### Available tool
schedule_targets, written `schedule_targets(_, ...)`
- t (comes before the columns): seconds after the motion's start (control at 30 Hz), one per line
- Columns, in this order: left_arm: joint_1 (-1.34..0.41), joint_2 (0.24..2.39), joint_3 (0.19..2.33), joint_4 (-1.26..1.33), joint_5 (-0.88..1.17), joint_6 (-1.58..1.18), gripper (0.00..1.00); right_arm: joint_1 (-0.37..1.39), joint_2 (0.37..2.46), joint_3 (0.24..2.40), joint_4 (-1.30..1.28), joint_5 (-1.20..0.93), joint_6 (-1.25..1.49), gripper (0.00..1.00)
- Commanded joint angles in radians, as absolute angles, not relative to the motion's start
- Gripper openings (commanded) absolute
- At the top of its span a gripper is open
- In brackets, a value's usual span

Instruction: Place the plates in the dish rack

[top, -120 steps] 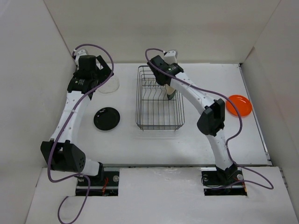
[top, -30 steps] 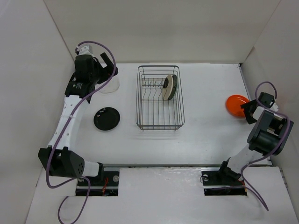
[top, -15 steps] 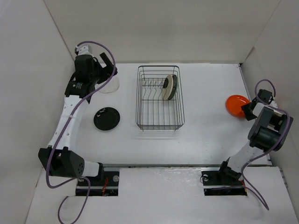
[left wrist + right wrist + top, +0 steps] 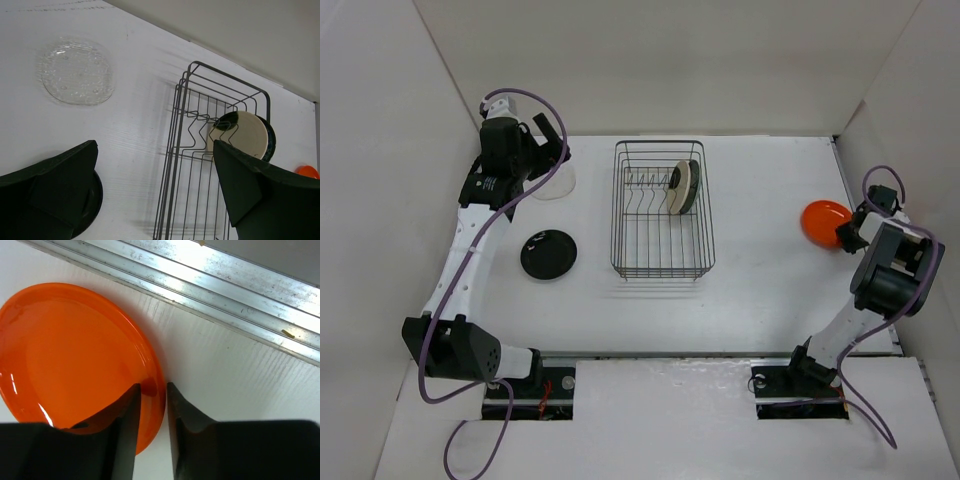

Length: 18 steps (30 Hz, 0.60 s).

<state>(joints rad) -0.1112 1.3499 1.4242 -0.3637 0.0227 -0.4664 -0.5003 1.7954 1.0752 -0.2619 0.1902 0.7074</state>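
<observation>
1. The orange plate (image 4: 820,220) lies near the right edge of the table (image 4: 760,290), at 3 o'clock from the dish rack (image 4: 662,270), with bare surface between them.
2. The right gripper (image 4: 152,390) straddles the plate's rim nearest the metal rail (image 4: 200,285), one finger on each side.
3. The right arm (image 4: 890,280) is folded, elbow raised beside the right wall.
4. The left gripper (image 4: 155,150) is spread wide, at 10 o'clock from the rack, near the glass plate (image 4: 75,72).

The tool (image 4: 153,390) straddles the rim of the orange plate (image 4: 75,350), flat on the white table (image 4: 240,385) near a metal rail (image 4: 225,295).
</observation>
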Motion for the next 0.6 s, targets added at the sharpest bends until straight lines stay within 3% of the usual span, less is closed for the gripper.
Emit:
schedule_targets(0.0,-0.110,1.313,1.439,-0.348,0.005,-0.445,1.00,-0.491,1.819,1.129,-0.299,0.216,0.715,0.29)
schedule_targets(0.07,-0.110,1.313,1.439,-0.348,0.005,-0.445,1.00,-0.482,1.828,1.129,-0.308,0.216,0.715,0.14)
schedule_targets(0.17,-0.110,1.304,1.439,-0.348,-0.006,-0.445,1.00,-0.482,1.841,1.149,-0.321,0.216,0.715,0.00)
schedule_targets(0.37,-0.110,1.304,1.439,-0.348,-0.006,-0.445,1.00,-0.472,1.861,1.173,-0.333,0.216,0.715,0.00)
schedule_targets(0.57,-0.110,1.304,1.439,-0.348,0.003,-0.445,1.00,-0.430,1.748,1.163,-0.298,0.161,0.715,0.00)
